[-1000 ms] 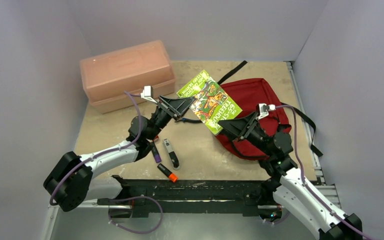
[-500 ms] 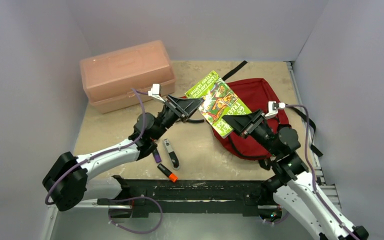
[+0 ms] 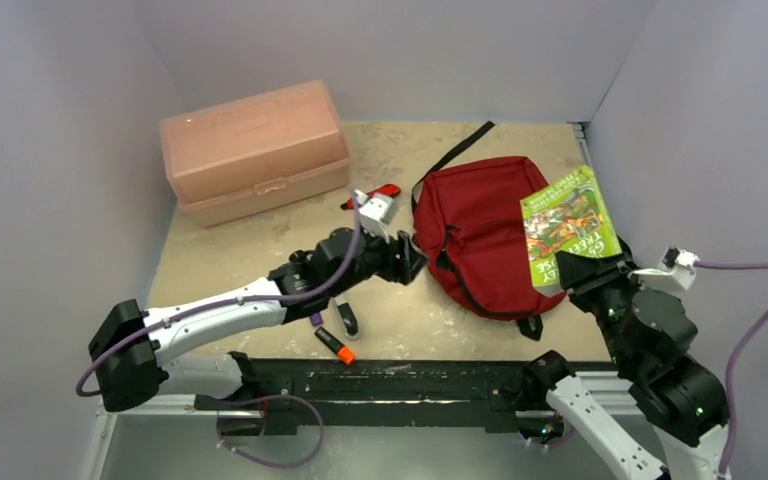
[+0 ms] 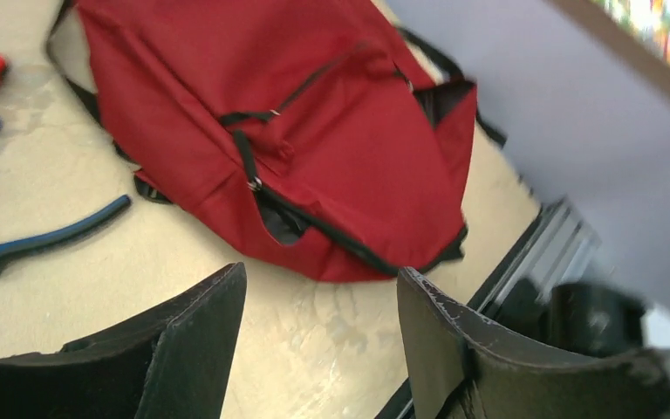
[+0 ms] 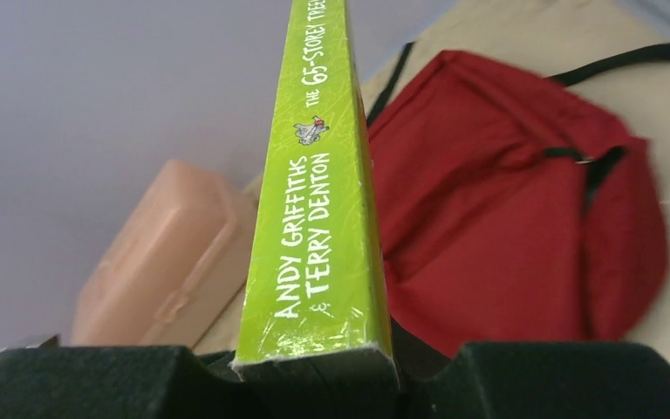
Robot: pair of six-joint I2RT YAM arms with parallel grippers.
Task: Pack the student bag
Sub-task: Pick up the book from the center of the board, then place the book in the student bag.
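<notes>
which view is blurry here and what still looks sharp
Left wrist: soft all over, the student bag smeared at its edges, the upper right a streak, only the left gripper fairly crisp. Right wrist: the spine of the book is sharp and readable, the pink box behind it out of focus. Top external: even light, sharp, faint shadows.

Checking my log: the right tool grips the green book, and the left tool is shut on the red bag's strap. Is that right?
Not quite. The left tool is open and holds nothing; the left wrist view shows bare table between its fingers, just short of the bag. The rest stands: the right tool grips the book.
</notes>
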